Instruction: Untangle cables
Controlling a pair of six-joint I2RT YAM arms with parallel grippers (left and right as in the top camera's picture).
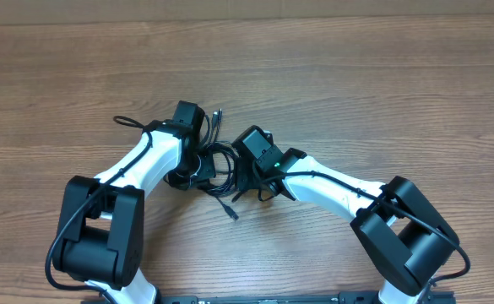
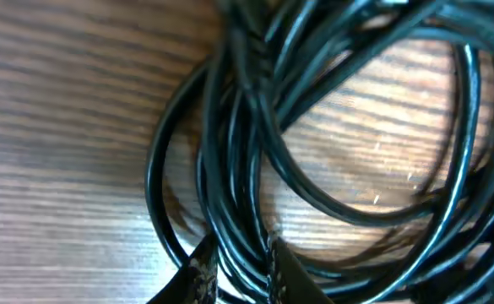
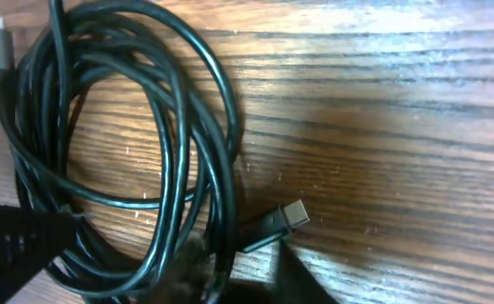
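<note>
Overhead, the arms (image 1: pixel 149 156) hide most of the cables (image 1: pixel 224 156). Left wrist view: strands blurred, cut off top and right. Fingers of the right tool (image 3: pixel 247 280) are dark blurs.

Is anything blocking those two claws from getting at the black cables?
Nothing visible does. The left claw has strands of the cables between its fingertips, and the right claw hangs close over the same bundle, which lies on the wooden table.
</note>
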